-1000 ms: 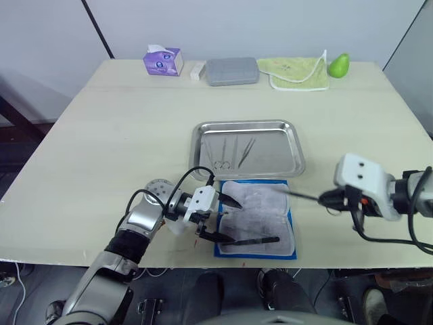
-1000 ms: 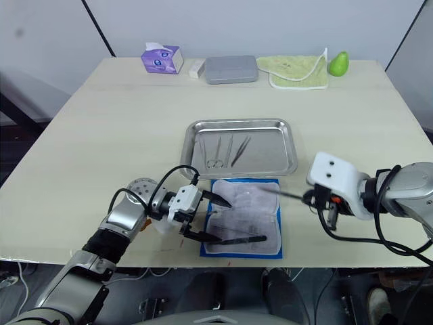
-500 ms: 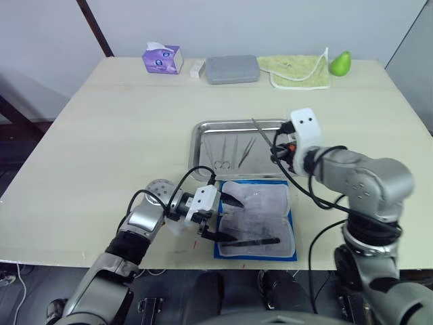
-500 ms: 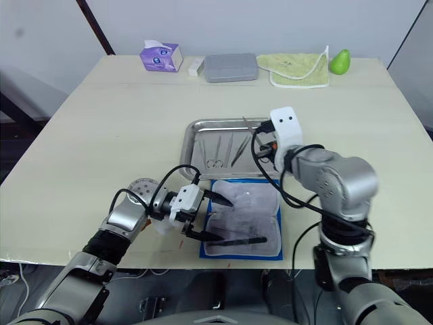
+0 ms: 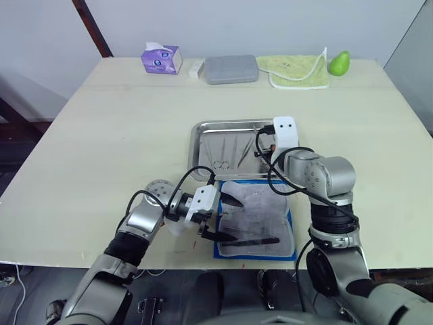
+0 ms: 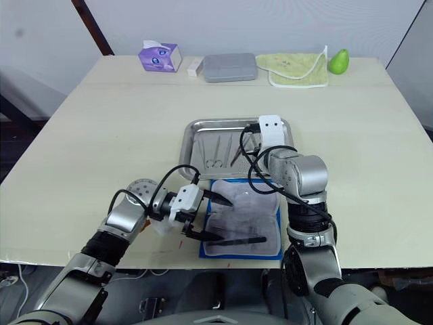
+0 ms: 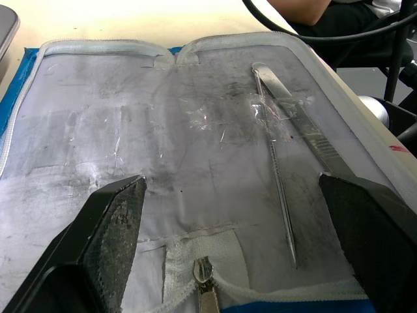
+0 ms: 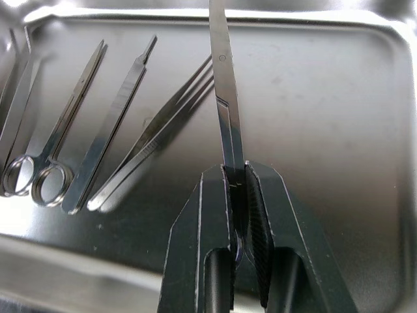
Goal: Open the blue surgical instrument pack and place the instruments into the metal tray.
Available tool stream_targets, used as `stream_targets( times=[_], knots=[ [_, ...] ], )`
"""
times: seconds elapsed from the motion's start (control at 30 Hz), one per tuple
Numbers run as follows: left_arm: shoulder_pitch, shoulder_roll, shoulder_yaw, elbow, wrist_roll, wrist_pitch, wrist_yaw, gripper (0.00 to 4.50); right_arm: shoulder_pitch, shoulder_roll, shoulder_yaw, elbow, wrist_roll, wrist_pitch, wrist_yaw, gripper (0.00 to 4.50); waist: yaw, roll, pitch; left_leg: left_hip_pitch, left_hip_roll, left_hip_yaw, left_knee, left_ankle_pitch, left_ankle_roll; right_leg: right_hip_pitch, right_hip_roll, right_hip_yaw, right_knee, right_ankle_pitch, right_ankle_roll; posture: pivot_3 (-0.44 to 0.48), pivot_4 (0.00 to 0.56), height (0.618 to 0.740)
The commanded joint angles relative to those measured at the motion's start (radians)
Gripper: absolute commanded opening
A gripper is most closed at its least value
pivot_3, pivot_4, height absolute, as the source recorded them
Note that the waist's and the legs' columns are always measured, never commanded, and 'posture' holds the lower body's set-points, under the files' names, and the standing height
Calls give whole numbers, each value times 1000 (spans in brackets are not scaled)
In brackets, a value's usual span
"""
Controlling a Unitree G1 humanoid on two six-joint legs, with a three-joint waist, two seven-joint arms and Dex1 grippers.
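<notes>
Left eye view, from left to right: the left gripper (image 5: 218, 215) sits with its fingers spread wide at the left edge of the blue surgical instrument pack (image 5: 257, 219), which lies open near the table's front edge, just in front of the metal tray (image 5: 247, 149). 2 slender instruments (image 7: 293, 147) lie in the pack's grey-white lining, long axes running roughly along its width. Further right, the right gripper (image 8: 238, 195) hovers over the tray, fingers pinched on a pair of scissors (image 8: 223, 91) whose long axis points away from the wrist toward the tray's far rim. Scissors (image 8: 45, 153) and tweezers (image 8: 153, 140) already rest inside. To place it well, I judge the tool should be lowered flat onto the bare steel beside the tweezers, parallel to them, before letting go.
</notes>
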Motion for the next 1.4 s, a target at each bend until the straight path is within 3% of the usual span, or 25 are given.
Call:
stream_targets(
  times=[0.03,0.53,0.63,0.8,1.0,1.13,1.27,1.37,1.4],
  knots=[
    [38,11,-30,33,36,41,10,4500,-12,7,4,-2,-23,-50,-16,20,0,0,0,0,0,0,0,0,0,0,0,0,0,0,0,0,150,740],
    [52,14,-30,28,37,35,13,4500,16,2,35,55,-44,-91,15,20,-1,0,0,0,0,0,0,0,0,0,0,0,0,0,0,0,150,740],
    [54,13,-29,29,38,33,16,4500,24,-7,43,61,-42,-91,32,1169,-2,0,0,0,0,0,0,0,0,0,0,0,0,0,0,0,150,740],
    [44,4,-31,44,38,35,20,4500,31,-50,89,30,-40,-131,85,3706,-2,0,0,0,0,0,0,0,0,0,0,0,0,0,0,0,150,740],
    [49,2,-28,36,32,37,24,4500,74,-154,158,-125,-9,-244,221,3706,-1,0,0,0,0,0,0,0,0,0,0,0,0,0,0,0,150,740],
    [54,4,-27,31,30,37,26,4500,259,-344,128,-414,211,-416,605,3706,4,0,0,-2,0,-2,0,0,0,0,0,-2,-2,0,0,0,150,740],
    [44,0,-26,43,30,35,27,4500,339,-458,56,-483,345,-447,746,3706,-2,0,0,-3,0,-3,0,0,0,0,0,-3,-3,0,1,0,150,740],
    [37,-2,-25,52,29,32,25,4500,434,-604,-8,-524,405,-500,892,4457,4,-1,0,-1,0,-3,1,0,0,0,0,-2,-1,0,1,0,150,740],
    [35,-2,-25,55,30,31,25,4500,460,-638,-30,-531,427,-512,925,4457,5,-1,0,-1,0,-4,1,0,0,1,1,-4,-1,-2,4,0,150,740]
  ],
)
